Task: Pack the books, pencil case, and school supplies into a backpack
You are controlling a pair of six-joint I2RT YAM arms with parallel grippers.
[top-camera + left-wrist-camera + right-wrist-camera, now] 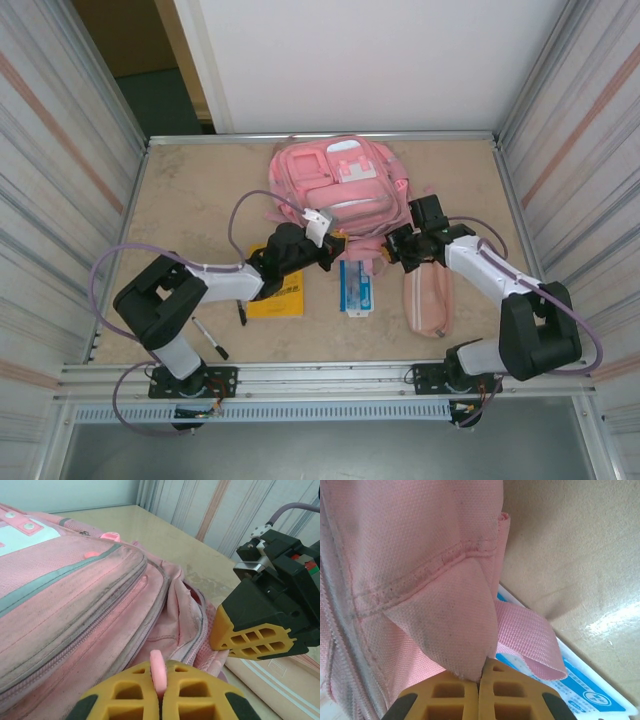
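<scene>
The pink backpack (pixel 330 180) lies flat at the back middle of the table. My left gripper (pixel 337 244) is at its near edge, shut on a small pink zip pull (pixel 157 667). My right gripper (pixel 393 247) is opposite it, shut on a fold of the backpack's pink fabric (pixel 455 630). The yellow book (pixel 280 298) lies under my left forearm. The blue-and-white packet (pixel 355 288) lies between the arms, with a pink strap (pixel 527 637) draped over it. The pale-pink pencil case (pixel 428 300) lies under my right arm. One black pen (pixel 211 339) and another (pixel 241 313) lie near the left arm.
Metal rails and walls close the table (pixel 190 200) on the left, right and back. The right gripper's yellow finger (pixel 252 635) hangs close to the left gripper over the backpack's near edge. Bare table surface lies left of the backpack.
</scene>
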